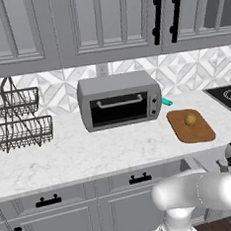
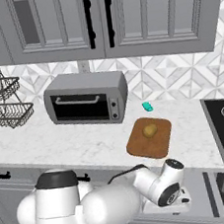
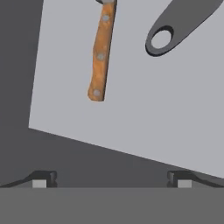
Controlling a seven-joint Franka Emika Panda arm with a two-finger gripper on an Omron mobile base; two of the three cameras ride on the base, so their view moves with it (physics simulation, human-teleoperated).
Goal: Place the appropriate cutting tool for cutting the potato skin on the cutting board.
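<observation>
While the gripper (image 3: 112, 179) hangs over a drawer, its fingers (image 3: 41, 179) stand wide apart, holding nothing

The wooden-handled knife (image 3: 101, 52) and the grey utensil (image 3: 175, 26) are cut off by the top edge.
</observation>
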